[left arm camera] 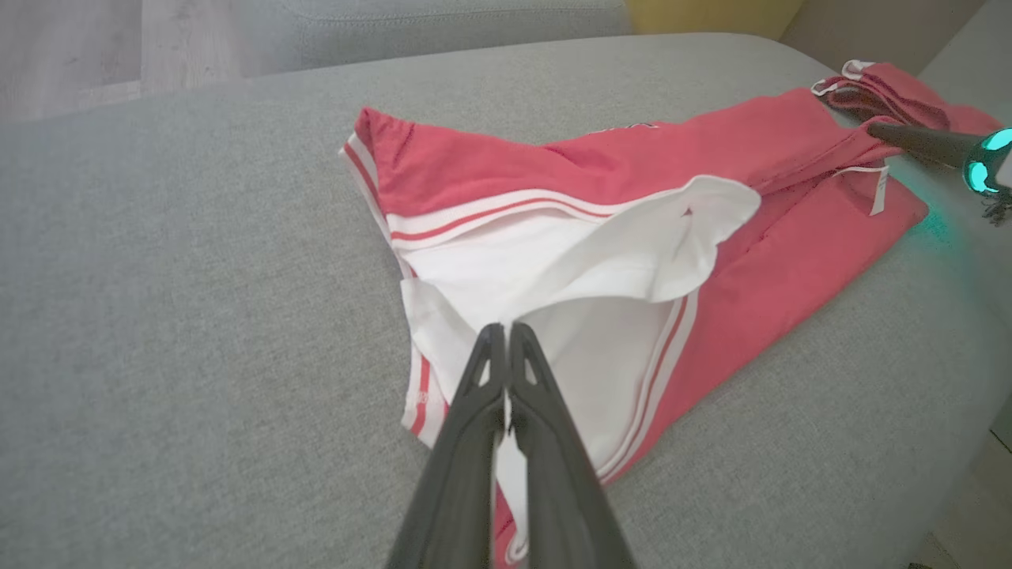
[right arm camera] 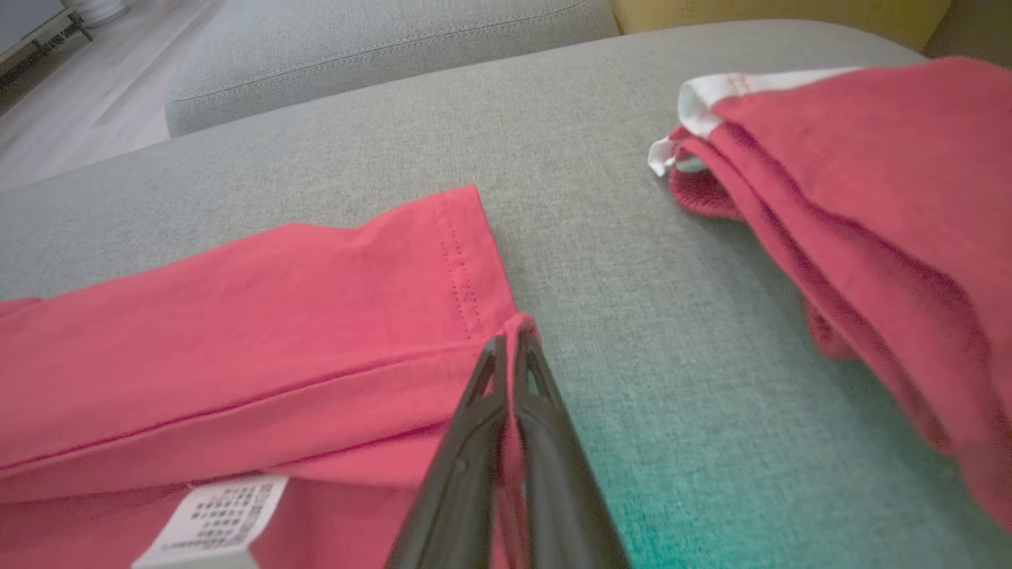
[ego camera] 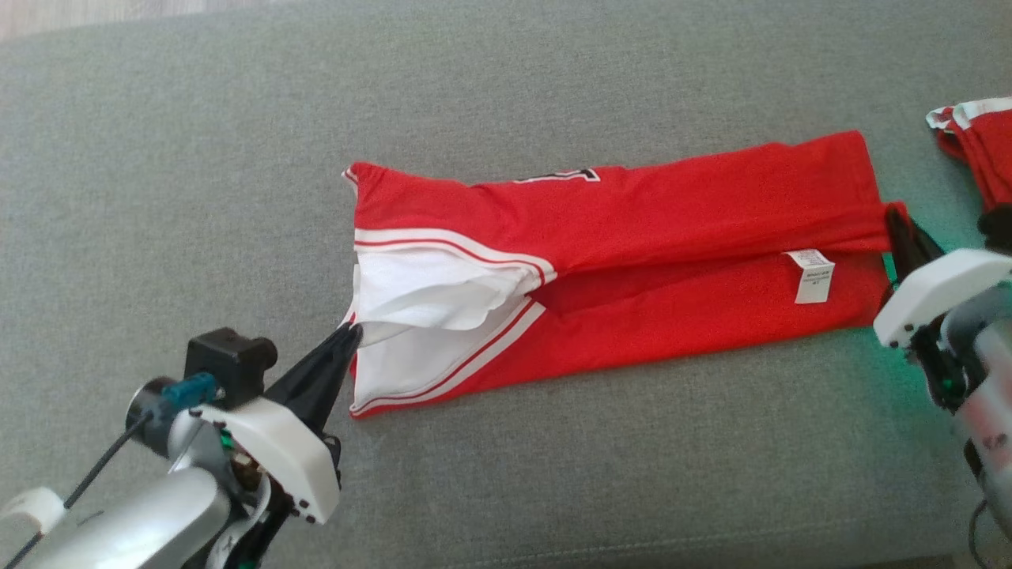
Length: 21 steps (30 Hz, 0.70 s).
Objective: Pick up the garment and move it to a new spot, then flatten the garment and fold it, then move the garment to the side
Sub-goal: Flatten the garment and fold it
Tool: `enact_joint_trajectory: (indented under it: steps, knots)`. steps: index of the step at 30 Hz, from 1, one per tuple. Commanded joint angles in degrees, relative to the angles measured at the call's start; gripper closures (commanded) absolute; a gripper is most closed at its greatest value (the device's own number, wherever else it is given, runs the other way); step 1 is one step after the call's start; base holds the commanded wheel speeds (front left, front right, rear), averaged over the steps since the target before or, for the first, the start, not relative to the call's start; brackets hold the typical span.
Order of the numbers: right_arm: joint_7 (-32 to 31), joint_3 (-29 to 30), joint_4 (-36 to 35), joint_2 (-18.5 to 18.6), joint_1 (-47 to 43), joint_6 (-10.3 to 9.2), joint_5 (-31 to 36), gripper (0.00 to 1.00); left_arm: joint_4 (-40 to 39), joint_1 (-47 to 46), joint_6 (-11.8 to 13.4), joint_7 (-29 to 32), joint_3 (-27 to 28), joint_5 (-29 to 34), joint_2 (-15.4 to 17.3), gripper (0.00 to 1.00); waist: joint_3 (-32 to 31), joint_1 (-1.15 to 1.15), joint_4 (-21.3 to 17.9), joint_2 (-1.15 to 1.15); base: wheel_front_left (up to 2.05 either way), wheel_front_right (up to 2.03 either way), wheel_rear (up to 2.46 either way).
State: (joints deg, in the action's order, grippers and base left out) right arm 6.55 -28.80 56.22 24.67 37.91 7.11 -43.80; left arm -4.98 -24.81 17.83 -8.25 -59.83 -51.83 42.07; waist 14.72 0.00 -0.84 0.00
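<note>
The garment point(ego camera: 632, 261) is a red jersey with white panels and red-white trim, lying folded lengthwise across the grey cushion point(ego camera: 237, 158); its white care label point(ego camera: 812, 275) faces up near the right end. My left gripper point(ego camera: 352, 330) is shut on the white fabric at the garment's left edge point(left arm camera: 553, 276), with cloth pinched between the dark fingers point(left arm camera: 506, 348). My right gripper point(ego camera: 897, 217) is shut on the red hem at the right end, where a fold of the garment point(right arm camera: 237, 316) sits between the fingertips point(right arm camera: 510, 348).
A second red garment with white trim point(ego camera: 976, 134) lies bunched at the cushion's far right, close to my right wrist point(right arm camera: 870, 197). Another grey cushion point(right arm camera: 356, 55) and wooden floor point(right arm camera: 79, 103) lie beyond. The cushion's front seam point(ego camera: 632, 545) runs along the bottom.
</note>
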Motion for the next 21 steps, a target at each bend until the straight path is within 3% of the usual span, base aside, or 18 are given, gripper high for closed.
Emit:
enact_joint_trajectory:
  steps: [1,2,3,4,11,16,21]
  knots:
    - [0.29,-0.2,-1.26,1.34,-1.42,0.37,0.07,0.92,-0.95,-0.87,1.06,-1.12,2.62,-0.89,1.65,1.0,-0.4,0.0,-0.08,0.0,0.0,0.0,0.0]
    - [0.41,-0.16,-1.2,1.21,-1.81,0.37,0.24,0.51,-0.48,-0.45,1.44,-1.56,2.67,-1.07,1.07,1.0,-0.68,0.0,-0.1,0.0,0.0,0.0,0.0]
    - [0.91,-0.05,-1.16,1.14,-2.05,0.37,0.55,0.0,0.09,-0.08,1.69,-2.06,2.75,-1.26,0.41,0.57,-0.91,0.0,-0.12,0.0,0.0,0.0,0.0]
    - [1.59,0.24,-1.04,0.96,-2.3,0.37,0.76,0.0,0.94,0.24,2.05,-2.66,2.89,-1.29,-0.3,0.0,-1.27,0.0,-0.15,0.0,0.0,0.0,0.0]
    - [6.84,2.83,-2.03,-0.59,-5.78,0.37,1.71,0.0,6.4,2.9,5.17,-6.25,5.17,1.25,-5.68,0.0,-5.04,0.0,-0.18,0.0,0.0,0.0,0.0]
    - [8.38,7.67,-8.14,-1.69,-11.81,0.37,5.03,0.0,5.6,8.94,8.03,-6.72,15.09,7.52,-12.7,0.0,-8.68,0.0,0.04,0.0,0.0,0.0,0.0]
    - [8.42,17.58,-22.25,-4.85,-22.14,0.37,13.05,0.0,3.57,18.2,5.67,-6.74,25.72,16.14,-20.26,0.0,-12.48,0.0,0.48,0.0,0.0,0.0,0.0]
